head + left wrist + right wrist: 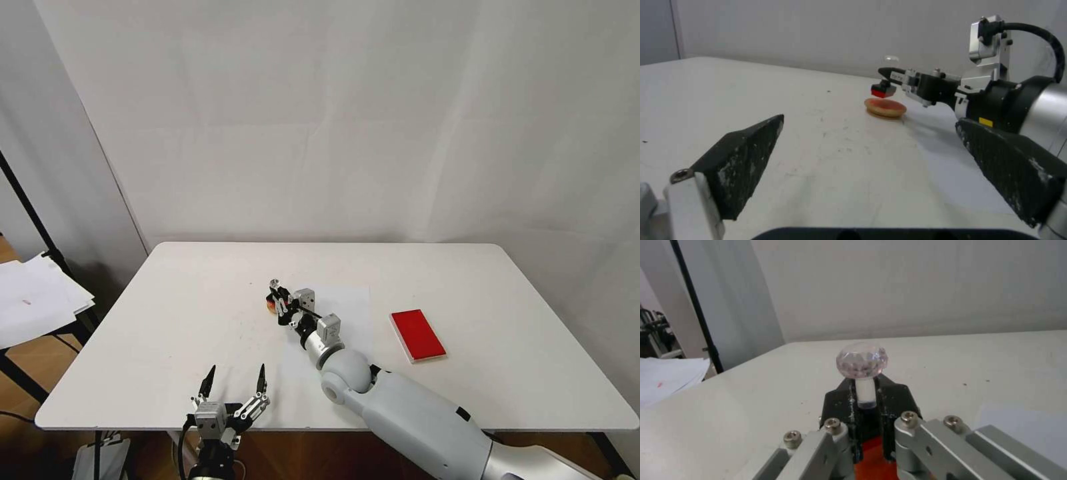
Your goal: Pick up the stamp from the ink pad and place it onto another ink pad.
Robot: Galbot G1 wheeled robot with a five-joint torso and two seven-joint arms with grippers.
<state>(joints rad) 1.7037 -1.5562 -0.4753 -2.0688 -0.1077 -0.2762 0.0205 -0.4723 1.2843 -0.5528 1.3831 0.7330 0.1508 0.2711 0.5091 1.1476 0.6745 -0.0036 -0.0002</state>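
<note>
Clear-knobbed stamp (884,87) in right claw (887,74) | round pad (885,107) half-hidden below

The table (200,300) lay bare around the round pad (885,107); only the right gripper (889,77) hung over it.

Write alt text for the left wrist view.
The right gripper holds the stamp just above the round ink pad on the white table. The left gripper, jaws open, frames the foreground.
</note>
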